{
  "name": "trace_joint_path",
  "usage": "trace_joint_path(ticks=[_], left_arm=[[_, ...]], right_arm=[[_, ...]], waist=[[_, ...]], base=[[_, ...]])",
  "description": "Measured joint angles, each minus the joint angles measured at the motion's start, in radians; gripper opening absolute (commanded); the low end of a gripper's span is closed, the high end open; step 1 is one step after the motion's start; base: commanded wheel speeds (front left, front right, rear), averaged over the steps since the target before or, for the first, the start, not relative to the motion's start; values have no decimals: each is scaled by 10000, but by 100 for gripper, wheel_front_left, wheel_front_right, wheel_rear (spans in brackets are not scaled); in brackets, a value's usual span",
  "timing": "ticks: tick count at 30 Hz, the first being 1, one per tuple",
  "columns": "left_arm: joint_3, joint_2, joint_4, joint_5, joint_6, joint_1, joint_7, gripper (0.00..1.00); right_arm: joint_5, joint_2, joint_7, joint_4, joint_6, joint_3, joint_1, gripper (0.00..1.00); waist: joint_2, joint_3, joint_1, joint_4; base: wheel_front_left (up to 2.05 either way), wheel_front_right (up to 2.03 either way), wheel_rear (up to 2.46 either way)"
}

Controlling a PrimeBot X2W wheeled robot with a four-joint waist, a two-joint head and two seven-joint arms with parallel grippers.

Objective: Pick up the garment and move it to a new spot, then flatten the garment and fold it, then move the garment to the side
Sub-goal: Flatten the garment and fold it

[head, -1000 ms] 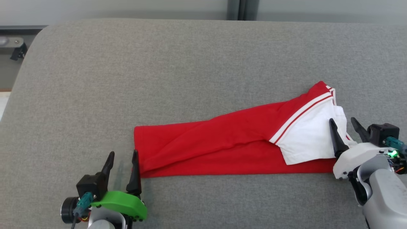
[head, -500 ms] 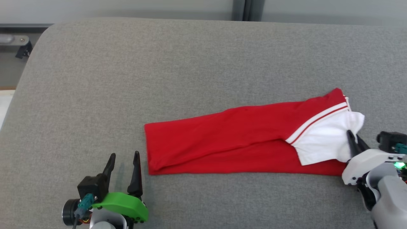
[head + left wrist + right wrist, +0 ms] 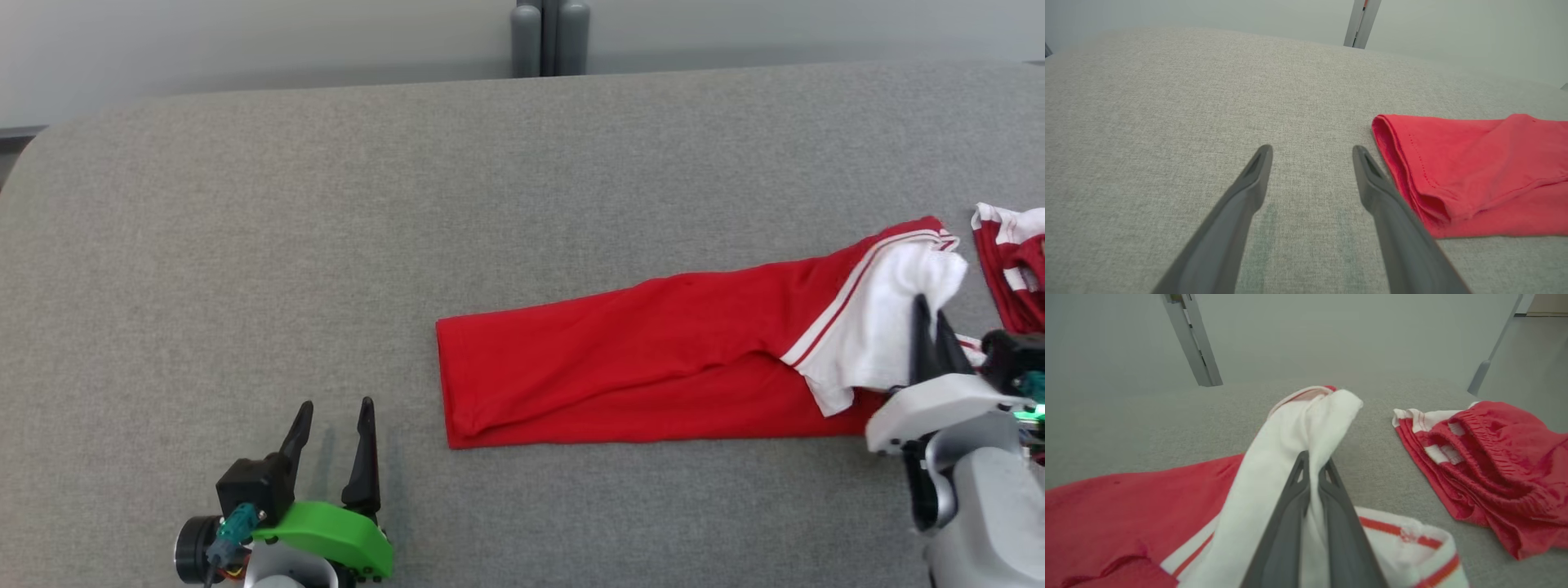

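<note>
The garment (image 3: 637,359) is red with a white, red-striped end, lying as a long folded strip on the grey padded surface (image 3: 326,204). My right gripper (image 3: 931,314) is shut on the white end at the strip's right, and that cloth bunches up over the fingers. The right wrist view shows the white cloth (image 3: 1290,437) pinched between the closed right gripper (image 3: 1312,457). My left gripper (image 3: 335,406) stands open at the lower left, a short way left of the strip's red end. In the left wrist view that red end (image 3: 1474,163) lies right of the empty left gripper (image 3: 1312,151).
A second red and white garment (image 3: 1016,261) lies crumpled at the far right edge, close beyond the held end; its gathered waistband (image 3: 1486,457) is plain in the right wrist view. A grey post (image 3: 549,37) stands behind the surface's rounded back edge.
My right gripper closed on the white end and drew the garment to the right, away from my left gripper. The head camera has also shifted, bringing the second garment into view.
</note>
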Motion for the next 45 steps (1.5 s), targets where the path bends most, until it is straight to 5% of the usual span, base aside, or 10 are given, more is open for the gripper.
trace_joint_path(ticks=[8, 19, 20, 21, 24, 28, 40, 45], left_arm=[[-173, 0, 111, -4, 10, 1, 0, 100], [-474, 0, 268, -92, 61, 6, 0, 100], [-466, 0, 291, -92, 65, 9, -2, 100], [-460, 2, 303, -92, 67, 12, 0, 100], [-443, 2, 307, -92, 94, 30, 0, 100], [-303, 4, 303, -90, 127, 125, -2, 100], [23, 0, -8, 234, 150, 135, 0, 100], [213, -2, -378, 571, 153, 239, 0, 100]], right_arm=[[1530, 637, 0, -1626, 0, 3367, 473, 0], [3850, 805, 107, -1373, -4, 7392, -497, 0], [3996, 817, 100, -1346, -4, 7662, -613, 29], [4240, 826, 69, -1340, -4, 7921, -742, 93], [4847, 836, 25, -1360, -4, 8418, -994, 100], [4577, 851, 2, -1302, -4, 7714, -1127, 100], [775, 821, -2, -1440, -4, 3007, 539, 100], [140, 819, 0, -1722, -4, 2311, 1366, 100]], waist=[[0, -136, 0, 74], [0, -219, 0, 950], [0, -227, 0, 1022], [0, -235, 0, 1104], [0, -263, 0, 1266], [0, -301, 0, 1183], [0, -383, 0, 278], [0, -509, 0, -76]], base=[[0, 0, 0], [0, 0, 0], [0, 0, 0], [0, 0, 0], [0, 0, 0], [0, 0, 0], [0, 0, 0], [0, 0, 0]])
